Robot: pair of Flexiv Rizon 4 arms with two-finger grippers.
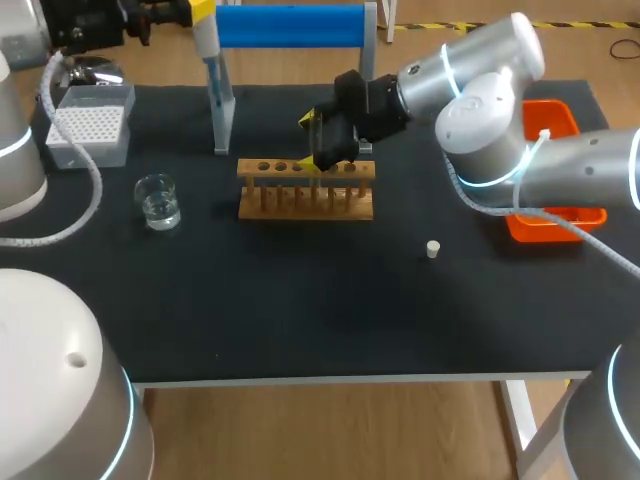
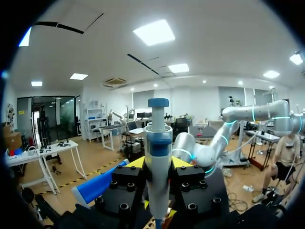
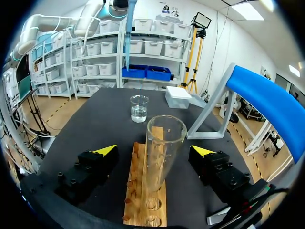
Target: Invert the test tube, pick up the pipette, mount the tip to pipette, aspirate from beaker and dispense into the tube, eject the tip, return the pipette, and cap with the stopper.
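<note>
The black table [image 1: 300,320] holds everything; my right arm [image 1: 500,120] reaches over the wooden rack [image 1: 305,190]; only the left wrist view shows the left gripper [image 2: 158,163] pinching the blue-and-white pipette [image 2: 158,143] from both sides; the right gripper [image 3: 155,150] is spread wide; the glass test tube [image 3: 162,157] stands upright in the rack between its fingers, untouched; the beaker [image 1: 157,200] sits to the rack's left; only the head view shows the small white stopper [image 1: 432,249], alone on the table.

The right tool [image 1: 318,148] partly hides the test tube [image 3: 163,148] (head view); the pipette [image 2: 158,157] has its lower end cropped
</note>
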